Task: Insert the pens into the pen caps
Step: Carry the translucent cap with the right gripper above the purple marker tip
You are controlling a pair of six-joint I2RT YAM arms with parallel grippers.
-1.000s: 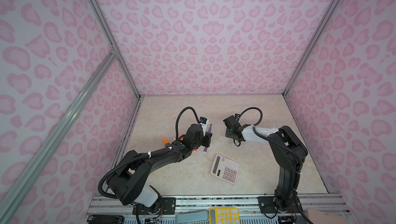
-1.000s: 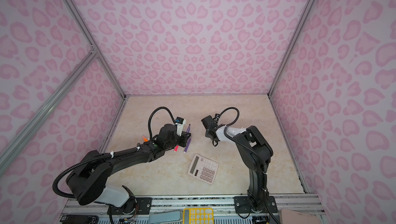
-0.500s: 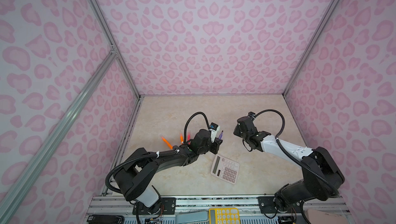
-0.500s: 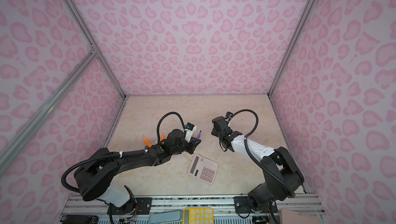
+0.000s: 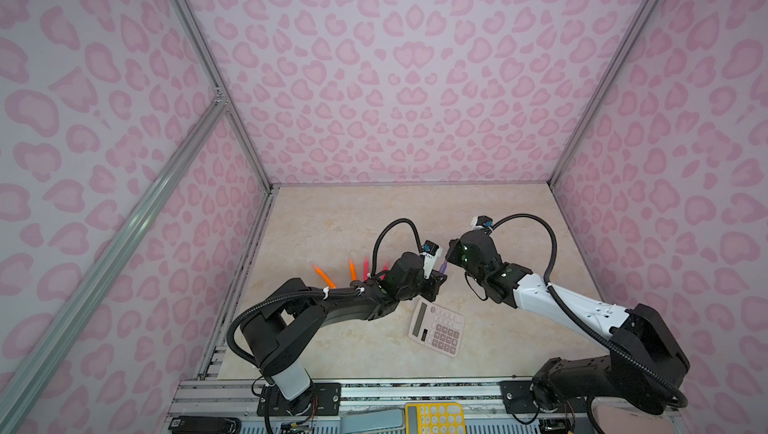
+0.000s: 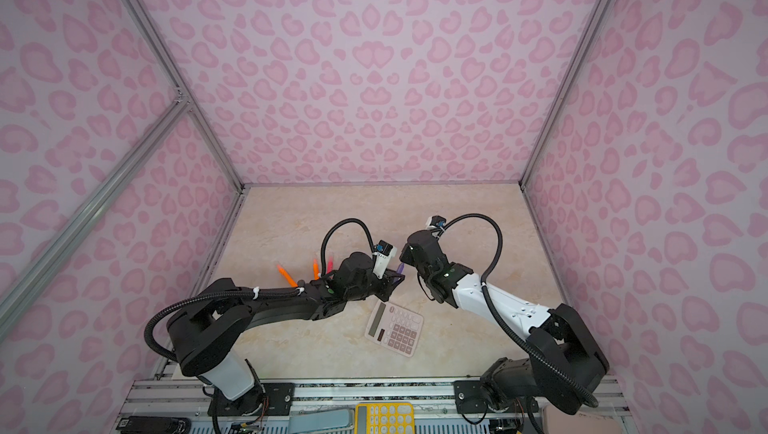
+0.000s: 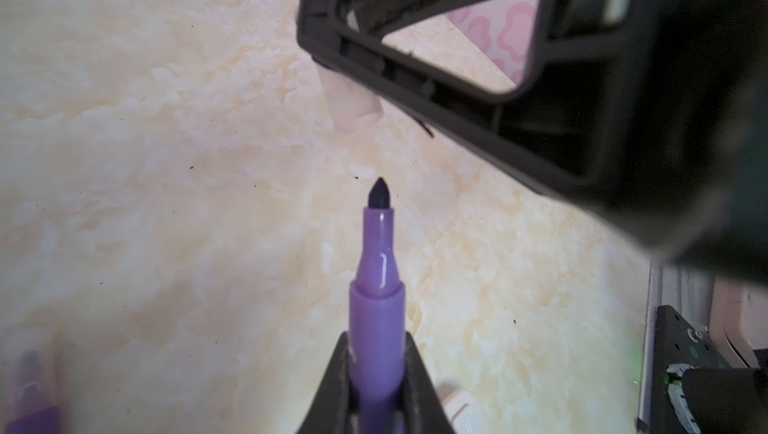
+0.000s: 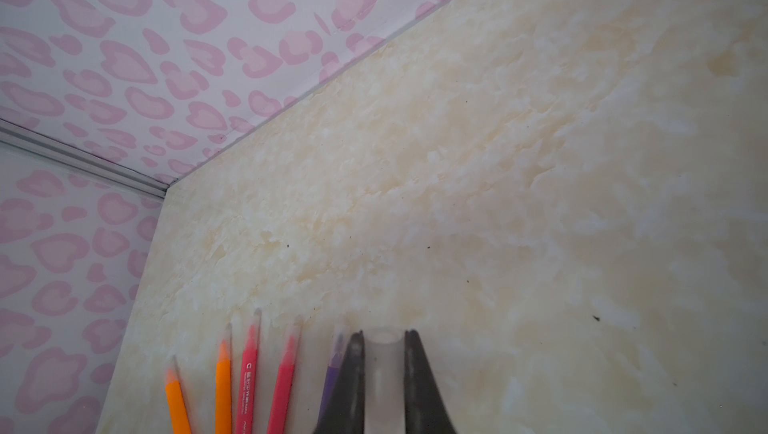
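Arms swung inward; my L claw [image 7: 376, 342] clamps purple pen [image 7: 376, 286], R claw [image 8: 382, 338] clamps clear cap [image 8: 382, 373] just ahead of L claw.

Robot test cell, lab-style — a boxed-in booth whose walls [image 5: 407, 78] are papered in pink heart-like blotches and braced by aluminium frame struts [image 5: 199, 49]. A black robot arm [image 5: 316, 311] and a black-and-white robot arm [image 5: 573, 311] are mounted on a slotted metal rail [image 5: 415, 388] along the front of a cream marble-look tabletop [image 5: 374, 220].
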